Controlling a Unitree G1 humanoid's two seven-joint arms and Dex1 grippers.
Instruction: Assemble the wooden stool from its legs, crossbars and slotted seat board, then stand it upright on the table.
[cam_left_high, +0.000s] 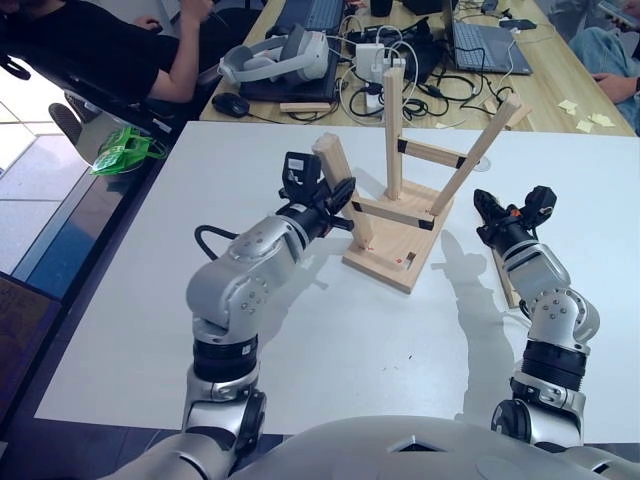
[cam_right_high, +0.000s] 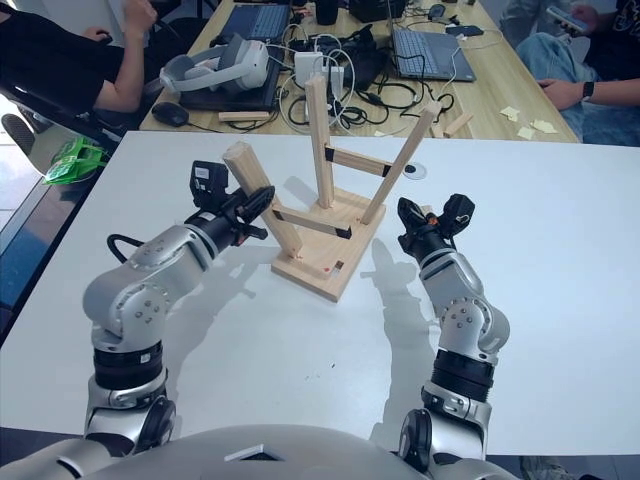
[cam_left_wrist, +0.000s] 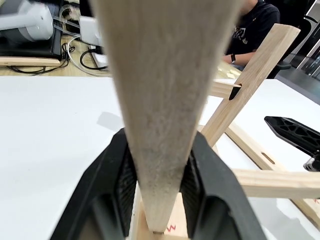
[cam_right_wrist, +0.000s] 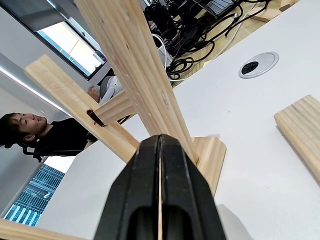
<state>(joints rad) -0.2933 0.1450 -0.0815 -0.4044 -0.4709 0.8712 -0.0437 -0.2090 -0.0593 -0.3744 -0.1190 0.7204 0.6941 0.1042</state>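
Observation:
The wooden stool lies upside down mid-table, its slotted seat board (cam_left_high: 395, 262) flat on the white surface. Three legs point up, joined by crossbars (cam_left_high: 392, 212). My left gripper (cam_left_high: 335, 205) is shut on the leftmost leg (cam_left_high: 335, 160), about midway up its shaft. In the left wrist view the black fingers (cam_left_wrist: 117, 170) clamp that leg (cam_left_wrist: 160, 100) from both sides. My right gripper (cam_left_high: 487, 205) hovers just right of the slanted right leg (cam_left_high: 475, 155), shut and holding nothing. Its closed tips (cam_right_wrist: 160, 145) point at that leg (cam_right_wrist: 135, 65).
A loose wooden piece (cam_left_high: 504, 278) lies on the table beneath my right forearm. A cable grommet (cam_right_high: 417, 170) sits behind the stool. Beyond the far edge, a desk carries a headset (cam_left_high: 280, 55), laptops (cam_left_high: 480, 45) and cables (cam_left_high: 390, 60).

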